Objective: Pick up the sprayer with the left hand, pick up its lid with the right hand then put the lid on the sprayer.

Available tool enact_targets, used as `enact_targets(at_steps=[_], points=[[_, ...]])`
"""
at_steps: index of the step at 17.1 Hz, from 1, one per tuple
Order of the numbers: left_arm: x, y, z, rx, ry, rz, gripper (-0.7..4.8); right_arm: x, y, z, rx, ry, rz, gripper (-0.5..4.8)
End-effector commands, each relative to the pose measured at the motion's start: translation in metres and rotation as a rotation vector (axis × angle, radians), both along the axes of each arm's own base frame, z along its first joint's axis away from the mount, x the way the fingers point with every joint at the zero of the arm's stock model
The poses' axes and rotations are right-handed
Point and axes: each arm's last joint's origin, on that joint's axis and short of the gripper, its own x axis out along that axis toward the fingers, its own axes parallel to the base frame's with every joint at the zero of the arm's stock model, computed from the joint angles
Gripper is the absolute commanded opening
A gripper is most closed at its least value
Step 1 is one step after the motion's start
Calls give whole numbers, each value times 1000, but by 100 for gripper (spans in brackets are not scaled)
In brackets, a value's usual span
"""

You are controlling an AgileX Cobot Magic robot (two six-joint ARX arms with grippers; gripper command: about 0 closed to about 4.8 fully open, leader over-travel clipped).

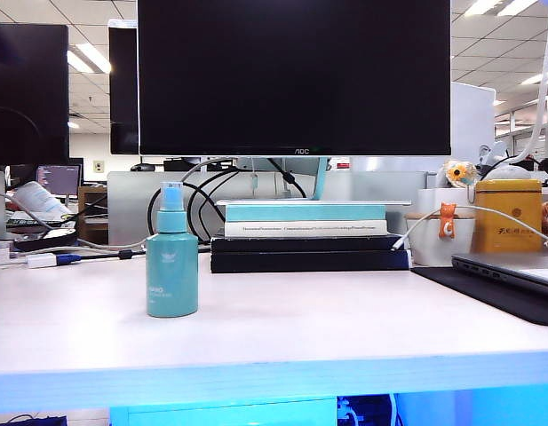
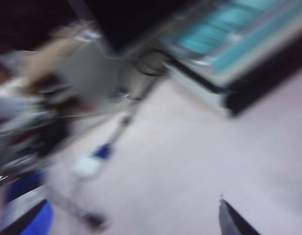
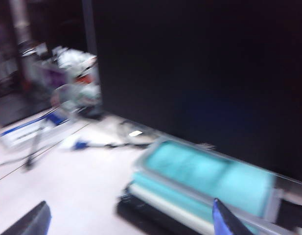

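Standing capped on the worktop [image 1: 362, 328], sprayer [image 1: 171, 257] untouched; left end effector [image 2: 268, 220] and right end effector [image 3: 128, 218] spread, empty. Risk: blurred wrist views suggest fast motion, could topple sprayer.

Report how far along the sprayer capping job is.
Apparently done: the clear lid already sits on the sprayer, upright on the table. In hand: nothing; the left end effector and right end effector are open, empty and out of the exterior view. Left: nothing visible.

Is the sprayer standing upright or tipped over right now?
Upright. In the exterior view the sprayer stands on its base on the table, nozzle pointing straight up, with nothing touching it.
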Motion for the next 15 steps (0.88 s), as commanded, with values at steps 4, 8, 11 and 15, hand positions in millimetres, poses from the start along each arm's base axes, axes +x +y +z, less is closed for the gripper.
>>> enact_targets(at_steps=[4,8,11,15], points=[[-50,27,0,-211,-189,142,479,-60,-26,-49,96,-138,-201,421],[-56,19,1,-290,-203,243,479,-84,-33,-107,103,-113,-235,386],[-69,15,1,-282,-254,236,479,-104,-42,-123,126,-178,-325,385],[-96,11,-22,-380,-313,184,451,-131,-53,-146,176,-261,-413,332]])
